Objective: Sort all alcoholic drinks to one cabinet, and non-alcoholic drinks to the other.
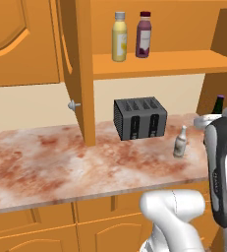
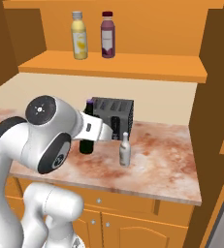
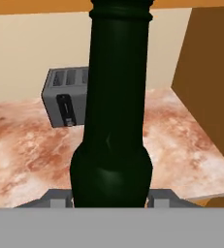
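My gripper (image 3: 111,199) is shut on the body of the dark green-black bottle (image 3: 114,121), one of the alcoholic drinks, with the jaws on either side of it. This bottle (image 2: 87,143) has a purple cap and its base sits at counter level in front of the toaster; its top (image 1: 219,104) pokes up behind my arm. The other alcoholic drink, a pale clear bottle (image 1: 181,142) (image 2: 125,150), stands upright on the counter apart from the gripper (image 2: 93,129). Both non-alcoholic drinks, the yellow bottle (image 1: 119,44) (image 2: 79,42) and the purple bottle (image 1: 144,42) (image 2: 108,41), stand on the open cabinet's shelf.
A black toaster (image 1: 140,118) (image 2: 114,112) (image 3: 65,97) sits against the back wall behind the two glass bottles. The open cabinet door (image 1: 78,69) hangs above the counter at left. A tall wooden side panel (image 2: 215,97) bounds the counter on the right.
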